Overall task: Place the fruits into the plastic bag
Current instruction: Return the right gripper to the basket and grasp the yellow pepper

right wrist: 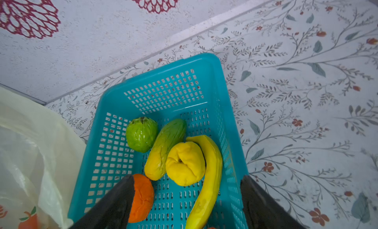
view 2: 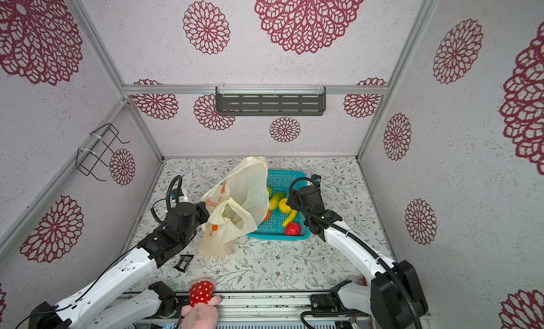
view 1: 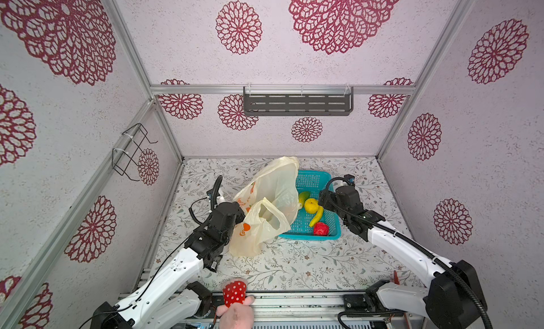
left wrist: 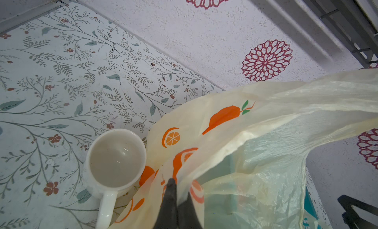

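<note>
Fingertips [left wrist: 169,197] of your left gripper [left wrist: 178,190] are pinched tight on a fold of the plastic bag [left wrist: 266,135], right at its printed edge. The thin film fans up and away from the tips and stands lifted. On the far side of those fingers from the bag sits a white mug [left wrist: 116,158], just beside the film.

Your right gripper [right wrist: 187,177] is spread wide and grips nothing. It hangs over the teal perforated basket [right wrist: 163,73], which the bag leans against on the side nearest your left fingers.

- **Against one finger:** the orange [right wrist: 143,197], partly hidden by it.
- **Nearer the opposite finger:** the banana [right wrist: 211,172], which runs alongside it.
- **Between the two tips:** the yellow round fruit [right wrist: 185,164].
- **Farther out beyond the tips:** a green-to-yellow oblong fruit [right wrist: 165,148] and a round green fruit [right wrist: 141,133].
- **Back toward that arm's wrist:** a red bumpy fruit [view 1: 321,229] in the same basket, out of the wrist camera's sight.

By the look of it you have placed nothing yet. All six fruits lie in the basket, and no fruit shape shows through the film in any view, though the bag's folded bottom is partly hidden. Only the preparation seems done: one side of the bag is held up. I cannot tell how wide its mouth gapes toward your right fingers. Every pick and drop is left, and the yellow round fruit or the orange looks the handiest first catch.
</note>
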Controlling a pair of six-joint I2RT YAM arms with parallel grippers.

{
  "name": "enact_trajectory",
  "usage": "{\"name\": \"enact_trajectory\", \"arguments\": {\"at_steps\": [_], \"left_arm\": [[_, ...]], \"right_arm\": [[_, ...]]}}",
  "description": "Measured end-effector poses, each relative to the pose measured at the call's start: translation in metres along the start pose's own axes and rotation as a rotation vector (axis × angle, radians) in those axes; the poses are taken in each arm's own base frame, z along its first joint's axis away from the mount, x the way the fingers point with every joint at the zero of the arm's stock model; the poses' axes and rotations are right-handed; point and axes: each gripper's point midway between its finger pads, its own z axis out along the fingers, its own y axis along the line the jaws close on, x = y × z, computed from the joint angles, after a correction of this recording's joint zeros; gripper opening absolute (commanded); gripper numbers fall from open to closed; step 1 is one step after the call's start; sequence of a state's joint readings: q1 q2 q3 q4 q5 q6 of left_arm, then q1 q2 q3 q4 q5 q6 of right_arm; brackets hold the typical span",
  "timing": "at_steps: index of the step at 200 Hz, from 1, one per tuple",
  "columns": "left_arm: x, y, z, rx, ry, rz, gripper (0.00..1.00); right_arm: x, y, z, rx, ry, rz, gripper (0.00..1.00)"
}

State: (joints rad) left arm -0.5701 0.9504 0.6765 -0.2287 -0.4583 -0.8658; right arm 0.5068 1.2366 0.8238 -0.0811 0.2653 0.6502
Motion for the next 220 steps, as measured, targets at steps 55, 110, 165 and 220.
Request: {"name": "enact_trajectory", "arguments": {"at_steps": [55, 110, 165, 220], "left_arm": [[0.0, 0.0, 0.0, 0.001, 0.0, -0.001, 0.0], [0.0, 0.0, 0.0, 0.0, 0.001, 0.0, 0.0], [0.0, 0.0, 0.0, -0.001, -0.001, 0.0, 0.0], [0.0, 0.0, 0.0, 0.0, 0.0, 0.0, 0.0]], "right_arm": [[0.028, 0.012, 0.031, 0.003, 0.157, -0.068, 0.84], [0.044, 0.021, 0.071, 0.032, 0.3, -0.208, 0.84], [0.066, 0.004, 0.095, 0.06, 0.411, -0.253, 0.82], [0.087, 0.002, 0.104, 0.039, 0.48, -0.265, 0.72]]}}
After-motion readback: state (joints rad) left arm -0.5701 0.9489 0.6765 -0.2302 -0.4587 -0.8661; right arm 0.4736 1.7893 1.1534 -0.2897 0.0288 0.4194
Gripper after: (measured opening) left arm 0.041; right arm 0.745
